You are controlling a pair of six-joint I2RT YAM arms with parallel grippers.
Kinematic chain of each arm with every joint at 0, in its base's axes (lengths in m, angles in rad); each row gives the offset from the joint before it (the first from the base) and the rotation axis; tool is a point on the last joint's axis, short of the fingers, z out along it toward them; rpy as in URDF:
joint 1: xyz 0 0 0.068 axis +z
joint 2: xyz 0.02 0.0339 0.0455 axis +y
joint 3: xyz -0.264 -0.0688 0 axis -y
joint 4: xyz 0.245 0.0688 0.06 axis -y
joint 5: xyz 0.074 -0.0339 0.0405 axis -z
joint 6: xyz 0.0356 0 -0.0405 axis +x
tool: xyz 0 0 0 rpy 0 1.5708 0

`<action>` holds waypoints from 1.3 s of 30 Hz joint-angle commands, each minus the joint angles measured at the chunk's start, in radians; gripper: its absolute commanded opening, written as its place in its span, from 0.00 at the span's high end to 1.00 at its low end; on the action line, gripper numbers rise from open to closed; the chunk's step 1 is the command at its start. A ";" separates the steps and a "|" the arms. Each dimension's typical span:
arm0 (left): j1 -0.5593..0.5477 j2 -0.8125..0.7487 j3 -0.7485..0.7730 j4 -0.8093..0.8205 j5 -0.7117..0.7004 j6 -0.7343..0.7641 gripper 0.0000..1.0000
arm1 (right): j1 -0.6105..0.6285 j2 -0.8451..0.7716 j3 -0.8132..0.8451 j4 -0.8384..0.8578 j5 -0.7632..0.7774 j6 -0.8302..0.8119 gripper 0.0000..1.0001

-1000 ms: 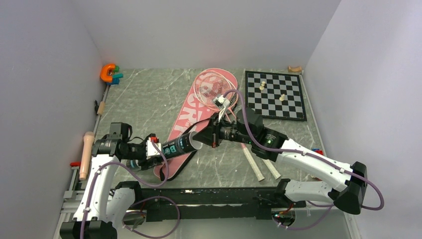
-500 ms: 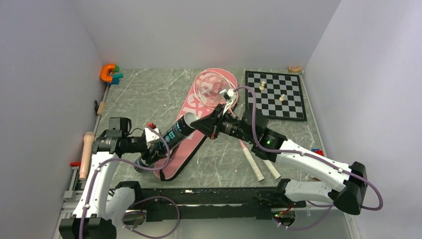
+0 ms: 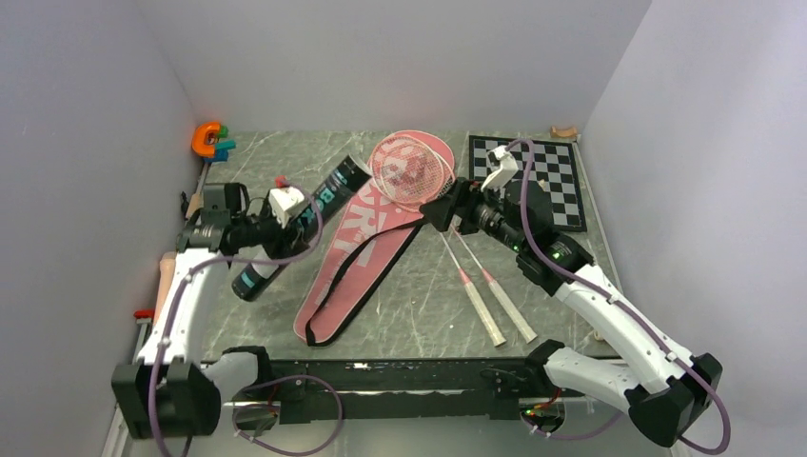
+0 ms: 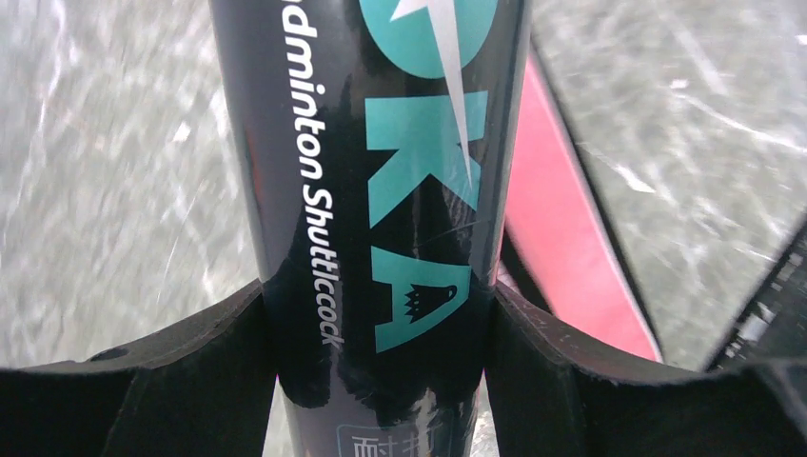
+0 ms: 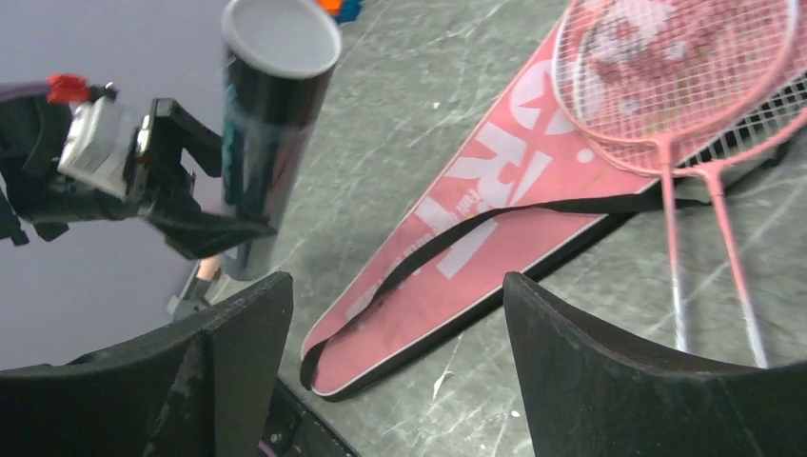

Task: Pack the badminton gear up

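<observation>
While the left pincer clamps the black tube around its body, both fingers pressed against its sides, I note the tube tilted, its pale end raised up and away from that pincer. Lettering beside the fingers reads "Badminton Shuttlecock". Whether the lower end touches the table I cannot tell.

Right pincer: jaws spread wide, nothing between them, held above the table. Ahead of and below it lies the pink racket bag, flat, with the black strap trailing across it. To its front right, two rackets overlap, heads resting on the bag's wide end, shafts running back past the pincer's right side. The left pincer and tube sit beyond the bag, off to the right pincer's left.
</observation>
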 commanded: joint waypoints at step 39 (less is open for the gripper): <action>-0.024 0.282 0.291 -0.161 -0.195 -0.180 0.00 | -0.188 0.301 0.077 -0.243 0.105 -0.080 0.00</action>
